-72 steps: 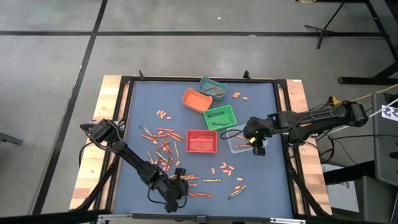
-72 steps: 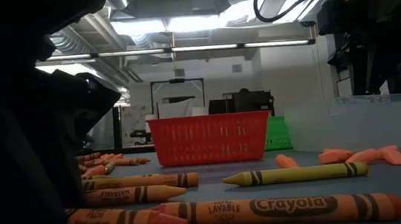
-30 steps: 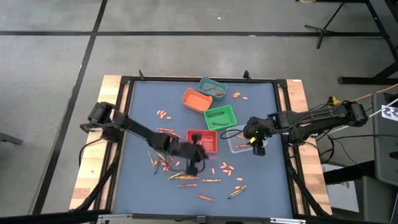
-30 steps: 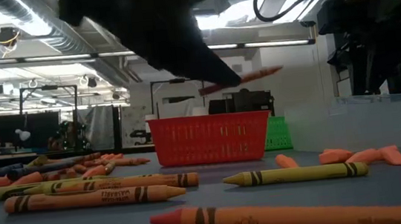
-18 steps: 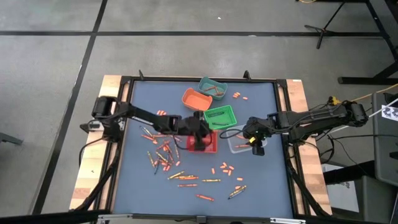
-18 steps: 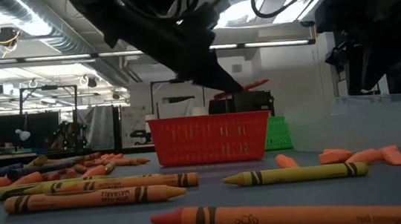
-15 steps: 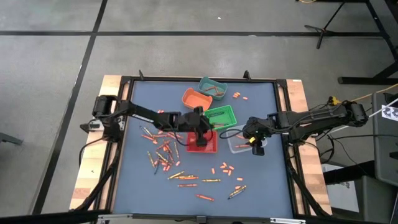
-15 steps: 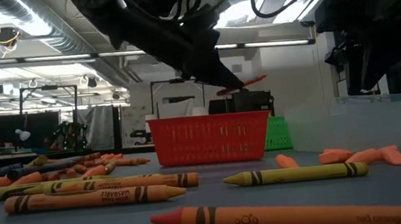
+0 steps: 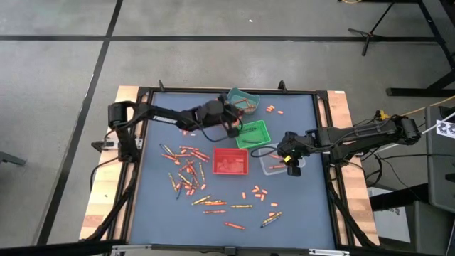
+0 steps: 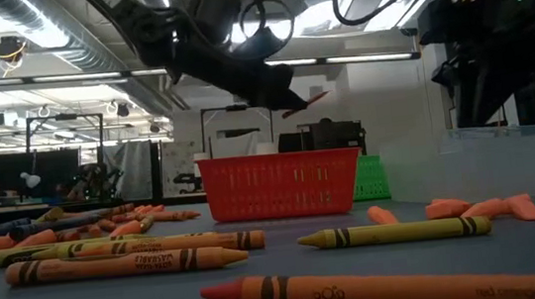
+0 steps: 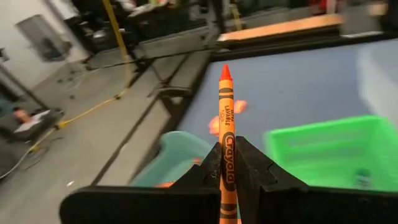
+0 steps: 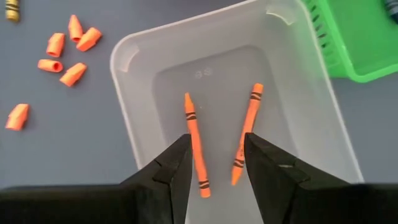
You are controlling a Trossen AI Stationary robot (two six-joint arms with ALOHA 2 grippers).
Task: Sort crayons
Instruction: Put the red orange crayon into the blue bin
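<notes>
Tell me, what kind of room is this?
Probably a robotics lab or workshop: bare ceiling ducts, a concrete floor, and a framed table with two robot arms sorting crayons.

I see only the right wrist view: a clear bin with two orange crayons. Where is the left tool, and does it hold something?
Observer: The left tool is at the table's far side, beside the green bin, shut on an orange crayon.
Operator: Does that crayon touch a bin?
Observer: No; the low view shows it in the air, higher than the red bin's rim.
Operator: Are loose crayons left?
Observer: Yes, many loose crayons lie on the table, mostly left of the red bin.
</notes>
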